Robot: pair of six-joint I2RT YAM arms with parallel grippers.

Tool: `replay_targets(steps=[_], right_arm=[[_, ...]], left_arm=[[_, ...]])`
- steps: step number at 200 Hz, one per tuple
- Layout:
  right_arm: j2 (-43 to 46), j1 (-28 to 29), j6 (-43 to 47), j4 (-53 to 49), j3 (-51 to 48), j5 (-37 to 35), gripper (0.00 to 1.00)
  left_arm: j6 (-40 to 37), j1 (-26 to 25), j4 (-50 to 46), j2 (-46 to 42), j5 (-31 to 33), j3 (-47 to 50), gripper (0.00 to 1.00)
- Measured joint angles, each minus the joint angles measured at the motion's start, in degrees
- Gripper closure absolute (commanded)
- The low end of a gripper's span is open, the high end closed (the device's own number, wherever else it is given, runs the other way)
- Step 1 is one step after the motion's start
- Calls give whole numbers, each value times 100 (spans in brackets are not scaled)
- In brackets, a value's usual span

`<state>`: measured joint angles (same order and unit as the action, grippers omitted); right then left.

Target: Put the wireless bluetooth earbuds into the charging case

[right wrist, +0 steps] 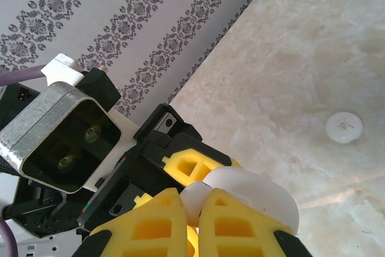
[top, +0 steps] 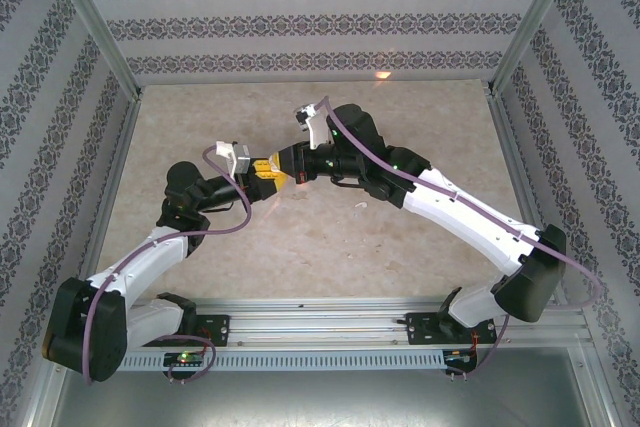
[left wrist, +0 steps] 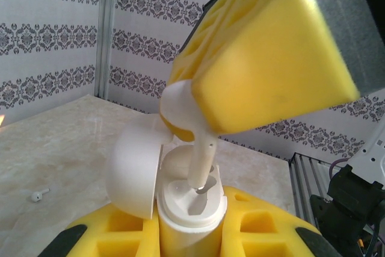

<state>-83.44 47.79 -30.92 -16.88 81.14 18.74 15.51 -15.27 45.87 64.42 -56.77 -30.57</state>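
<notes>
The left gripper [left wrist: 191,233] is clamped on the charging case [left wrist: 186,212], holding it upright with its lid [left wrist: 135,173] swung open toward 9 o'clock, so the sockets face up. The right gripper [right wrist: 191,224], pinched on an earbud [left wrist: 201,161], stands at 1 o'clock above it with the stem tip at a socket mouth. Another earbud [left wrist: 39,195] lies on the table [left wrist: 66,142] at 8 o'clock, well apart.

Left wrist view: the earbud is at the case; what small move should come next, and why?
Probably ease the right pincer down slightly: the earbud it holds has only its stem tip in a socket of the open charging case, gripped by the left pincer.
</notes>
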Motion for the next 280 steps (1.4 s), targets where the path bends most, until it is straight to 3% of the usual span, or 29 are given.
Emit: replay_targets(steps=[280], right_arm=[[92,48,83,-87,-212,-391,94]], left_arm=[[-2,0,-323,-20,22,0,100]])
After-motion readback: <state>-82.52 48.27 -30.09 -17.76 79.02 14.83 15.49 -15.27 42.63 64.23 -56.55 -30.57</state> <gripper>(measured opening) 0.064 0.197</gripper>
